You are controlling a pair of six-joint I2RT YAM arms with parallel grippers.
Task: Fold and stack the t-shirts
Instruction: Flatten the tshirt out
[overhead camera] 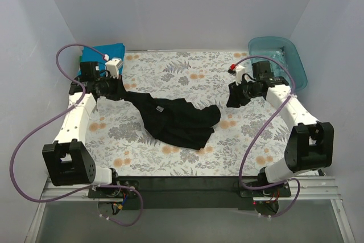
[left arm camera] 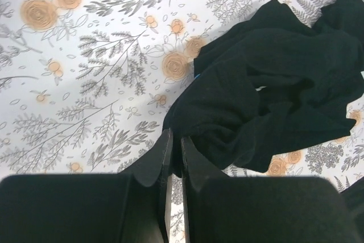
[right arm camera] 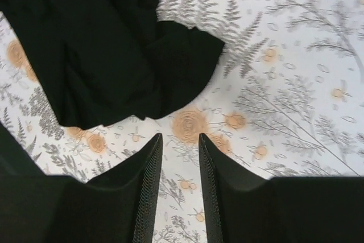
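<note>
A large black t-shirt (overhead camera: 176, 120) lies crumpled on the floral tablecloth (overhead camera: 170, 69), stretched up and left toward my left gripper (overhead camera: 122, 91). In the left wrist view the left gripper (left arm camera: 176, 140) is shut on an edge of the black shirt (left arm camera: 267, 83), with cloth pinched between the fingers. My right gripper (overhead camera: 234, 99) hangs just right of the shirt's right end. In the right wrist view it (right arm camera: 179, 140) is open and empty above the tablecloth, with the black shirt (right arm camera: 102, 55) beyond its fingertips. A bright blue t-shirt (overhead camera: 101, 55) lies at the back left corner.
A translucent teal plastic tub (overhead camera: 281, 58) stands at the back right, behind the right arm. White walls enclose the table on three sides. Purple cables loop off both arms.
</note>
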